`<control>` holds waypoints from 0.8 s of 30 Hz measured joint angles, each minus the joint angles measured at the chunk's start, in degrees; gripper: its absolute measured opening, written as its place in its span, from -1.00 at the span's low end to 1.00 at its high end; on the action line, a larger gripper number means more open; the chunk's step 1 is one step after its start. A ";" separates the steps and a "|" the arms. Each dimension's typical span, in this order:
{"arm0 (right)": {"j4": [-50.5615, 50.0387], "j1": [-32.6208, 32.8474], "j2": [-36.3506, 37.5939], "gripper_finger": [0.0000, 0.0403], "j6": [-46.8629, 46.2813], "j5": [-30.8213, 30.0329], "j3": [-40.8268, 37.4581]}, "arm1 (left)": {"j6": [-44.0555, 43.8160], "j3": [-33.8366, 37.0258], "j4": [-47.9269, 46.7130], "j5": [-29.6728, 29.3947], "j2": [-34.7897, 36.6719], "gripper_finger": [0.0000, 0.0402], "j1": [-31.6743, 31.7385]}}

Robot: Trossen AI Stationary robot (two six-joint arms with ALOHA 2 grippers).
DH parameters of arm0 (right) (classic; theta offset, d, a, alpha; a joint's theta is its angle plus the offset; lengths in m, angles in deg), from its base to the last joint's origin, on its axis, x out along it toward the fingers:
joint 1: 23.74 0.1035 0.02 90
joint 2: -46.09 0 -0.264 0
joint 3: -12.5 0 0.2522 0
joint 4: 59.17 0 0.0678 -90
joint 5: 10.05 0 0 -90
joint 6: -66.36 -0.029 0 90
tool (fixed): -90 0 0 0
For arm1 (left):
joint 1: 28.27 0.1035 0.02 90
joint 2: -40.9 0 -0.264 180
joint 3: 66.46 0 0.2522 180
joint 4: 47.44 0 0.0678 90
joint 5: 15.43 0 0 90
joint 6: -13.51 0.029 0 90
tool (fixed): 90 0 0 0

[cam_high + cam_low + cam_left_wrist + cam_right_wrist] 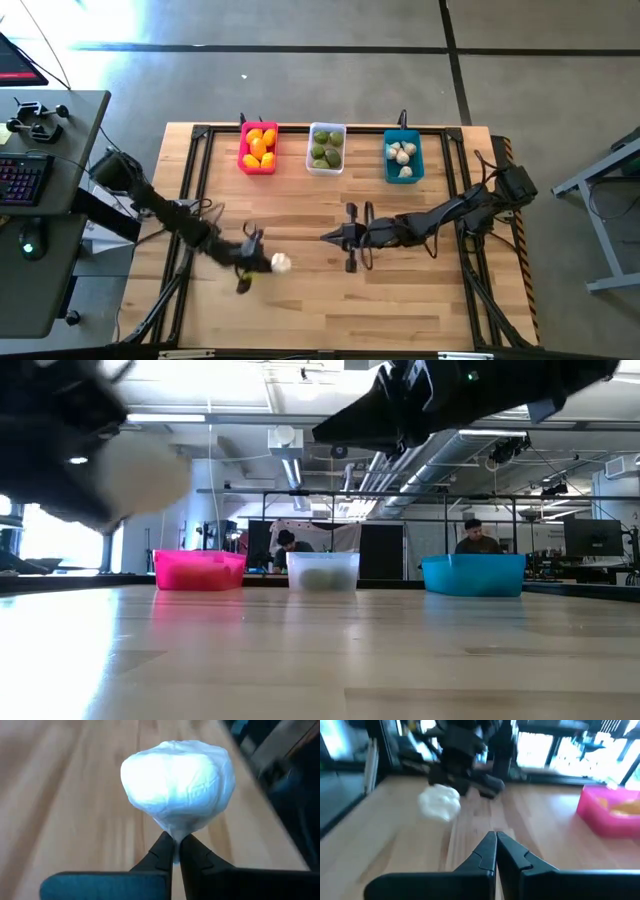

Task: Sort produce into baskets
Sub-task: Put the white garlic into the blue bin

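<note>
My left gripper [268,261] is shut on an off-white, knobbly garlic piece [281,262] over the table's near middle. The garlic fills the left wrist view [177,780] and also shows in the low view [140,475] and the right wrist view [439,802]. My right gripper [333,238] is shut and empty above the table's middle, to the right of the garlic. Along the far edge stand the pink basket [258,165] with lemon pieces, the white basket [326,168] with lime pieces, and the teal basket [403,180] with garlic pieces. My left gripper pinches the garlic's narrow stem end [176,831] between its two fingertips. The fingers reach roughly level from the table's left. The bulb stands out beyond the fingertips, lifted clear of the table.
A black frame [200,135] runs along the table's edges. A desk with a keyboard [25,180] stands left of the table. People sit at desks in the room behind [478,538]. Bare wood lies between the grippers and the baskets.
</note>
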 joint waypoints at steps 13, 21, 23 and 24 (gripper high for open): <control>25.07 -6.10 -0.01 -0.96 -2.79 3.64 -6.15 | 15.81 -0.30 25.44 14.72 0.23 -1.00 27.65; 20.01 -9.81 -0.01 -0.26 -2.53 -4.48 0.18 | 19.98 -4.36 25.62 22.83 0.18 -1.00 39.25; 17.79 -10.93 0.03 -0.04 -2.69 -4.30 1.93 | 19.61 -4.64 25.68 24.97 0.21 -1.00 41.54; 16.84 -11.52 0.03 0.07 -3.08 -3.74 2.76 | 19.26 -4.76 25.67 26.08 0.21 -1.00 42.61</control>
